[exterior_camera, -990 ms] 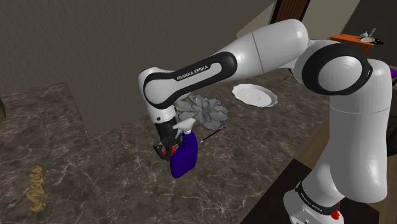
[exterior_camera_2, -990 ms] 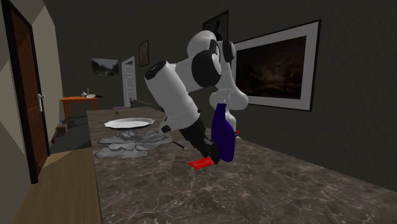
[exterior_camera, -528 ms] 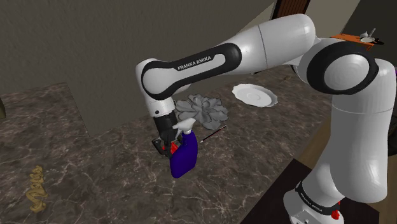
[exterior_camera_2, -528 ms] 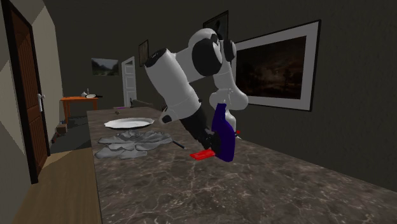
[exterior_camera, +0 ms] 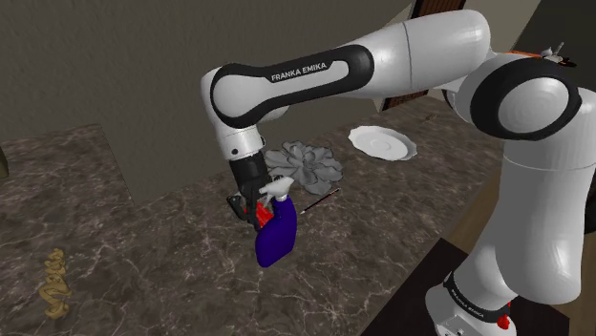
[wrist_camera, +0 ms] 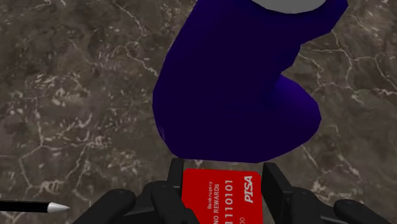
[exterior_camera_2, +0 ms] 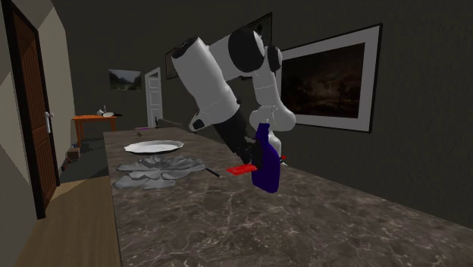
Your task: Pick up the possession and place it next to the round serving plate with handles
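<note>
Aloft, red card (wrist_camera: pixel 219 194) clasped in tool (wrist_camera: pixel 222 179)

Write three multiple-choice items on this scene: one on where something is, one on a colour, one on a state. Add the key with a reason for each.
1. In the shoulder view, where is the white plate from the blue spray bottle?
A. Up and to the right
B. Down and to the left
C. Under it

2. What colour is the card?
A. Green
B. Yellow
C. Red

3. What is the card's state?
A. Lying loose on the counter
B. Clasped in the gripper
C. Resting on the plate

Key:
1 A: the plate lies beyond the grey ruffled thing, up and right of the bottle.
2 C: the wrist view shows its red face with white print.
3 B: a black finger presses on each side edge of the card.
</note>
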Controlling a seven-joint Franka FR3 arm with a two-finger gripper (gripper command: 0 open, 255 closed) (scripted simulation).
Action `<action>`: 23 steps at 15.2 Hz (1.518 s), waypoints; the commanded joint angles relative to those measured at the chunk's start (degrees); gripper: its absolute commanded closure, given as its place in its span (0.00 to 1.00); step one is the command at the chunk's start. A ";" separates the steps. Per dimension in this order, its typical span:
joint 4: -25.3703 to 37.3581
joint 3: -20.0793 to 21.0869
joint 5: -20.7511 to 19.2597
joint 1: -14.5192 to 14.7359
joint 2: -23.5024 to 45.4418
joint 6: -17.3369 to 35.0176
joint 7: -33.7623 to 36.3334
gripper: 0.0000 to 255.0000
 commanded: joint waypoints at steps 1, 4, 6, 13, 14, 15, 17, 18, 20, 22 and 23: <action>1.02 0.06 0.11 -0.03 -0.28 -1.27 0.30 1.00; -3.53 -0.52 0.32 -1.80 -3.97 -0.92 -2.10 1.00; -7.94 -1.23 0.35 -3.44 -7.32 -0.36 -4.61 1.00; -20.57 -4.55 -0.84 -8.51 -17.48 0.45 -13.49 1.00; -22.07 -5.12 -1.18 -9.18 -18.75 0.47 -14.76 1.00; -23.51 -5.71 -1.57 -9.84 -19.97 0.48 -16.03 1.00; -26.18 -6.96 -2.49 -11.15 -22.26 0.47 -18.56 1.00; -27.42 -7.62 -3.01 -11.79 -23.34 0.45 -19.83 1.00; -29.71 -8.96 -4.18 -13.09 -25.36 0.40 -22.35 1.00; -31.75 -10.38 -5.52 -14.40 -27.18 0.34 -24.87 1.00; -32.68 -11.11 -6.24 -15.06 -28.01 0.32 -26.13 1.00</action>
